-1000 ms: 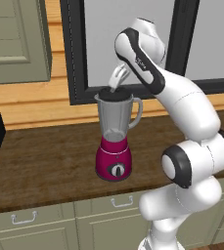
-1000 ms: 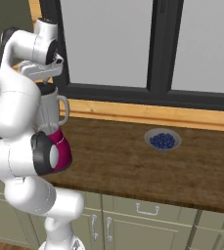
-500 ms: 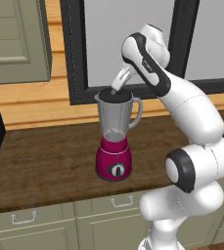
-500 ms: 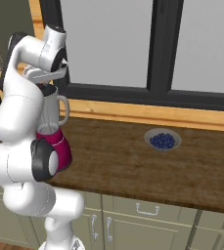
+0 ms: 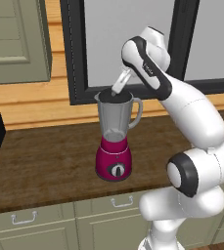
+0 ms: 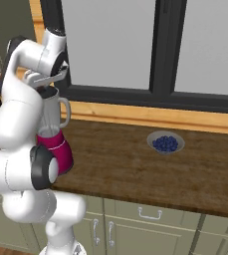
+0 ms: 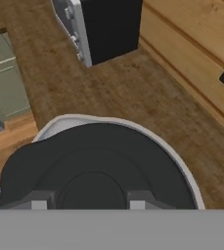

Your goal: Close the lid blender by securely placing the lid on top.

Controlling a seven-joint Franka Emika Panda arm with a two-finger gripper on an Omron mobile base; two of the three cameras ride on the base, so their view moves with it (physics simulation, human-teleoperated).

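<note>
The tool [image 5: 119, 91] hangs directly over the mouth of the blender [image 5: 115, 136], which stands on the wooden worktop [image 5: 45, 156] in front of the dark-framed window [image 5: 128, 44]. Seen from the hand, the lid [image 7: 91, 166], a dark round disc with a raised centre, covers nearly the whole opening, with the pale rim of the jar showing as a thin crescent around its far edge. The two fingertips [image 7: 40, 200] sit on either side of the raised centre, widely parted; whether they grip it or merely flank it cannot be told. From the left base view the lid lies at the jar's rim, below the tool, and it looks roughly level with the rim.

The relation that matters is vertical: lid and jar mouth share nearly one axis, the lid apparently a touch off centre, toward the hand's near side. A judgement only: the lid seems about seated, needing a straight push down. Beyond the blender, a black box appliance [image 7: 106, 29] stands on the worktop; a bowl of blue berries [image 6: 165, 143] sits well apart to the blender's right.
</note>
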